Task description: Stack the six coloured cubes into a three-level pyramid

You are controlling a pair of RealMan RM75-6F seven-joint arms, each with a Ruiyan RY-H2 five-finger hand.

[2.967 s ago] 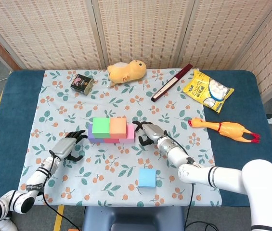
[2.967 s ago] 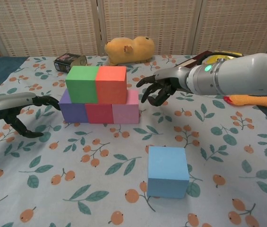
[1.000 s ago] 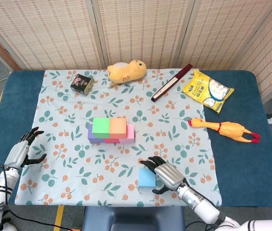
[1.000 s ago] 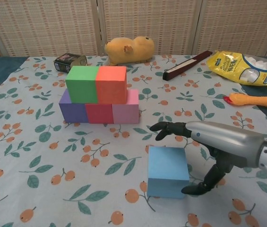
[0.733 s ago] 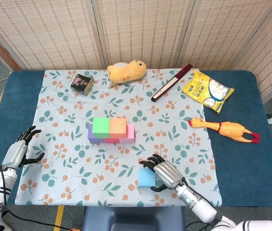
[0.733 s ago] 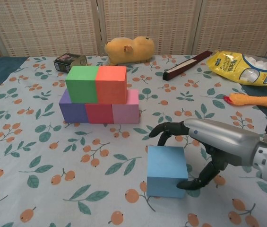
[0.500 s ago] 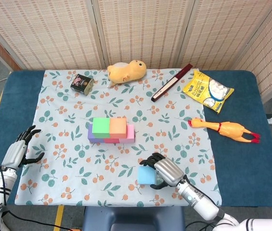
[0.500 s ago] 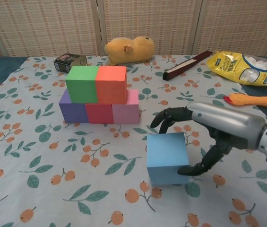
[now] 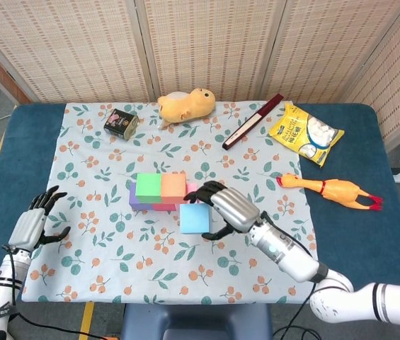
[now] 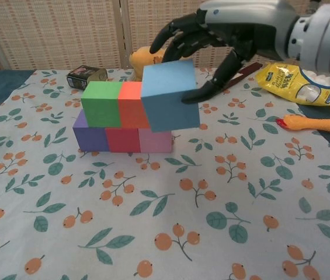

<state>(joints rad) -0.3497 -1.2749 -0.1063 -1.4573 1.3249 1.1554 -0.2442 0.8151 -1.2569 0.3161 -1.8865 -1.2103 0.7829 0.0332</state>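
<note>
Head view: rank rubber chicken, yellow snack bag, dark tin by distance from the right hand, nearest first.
From the right hand:
1. Rubber chicken, to its right on the blue table edge.
2. Yellow snack bag, back right.
3. Dark tin, back left corner of the cloth.

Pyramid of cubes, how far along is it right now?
Done: the bottom row, purple cube, red cube and pink cube, carries the green cube and orange cube. In hand: the right hand holds the blue cube in the air beside the stack. Left: setting it on top as the third level.
</note>
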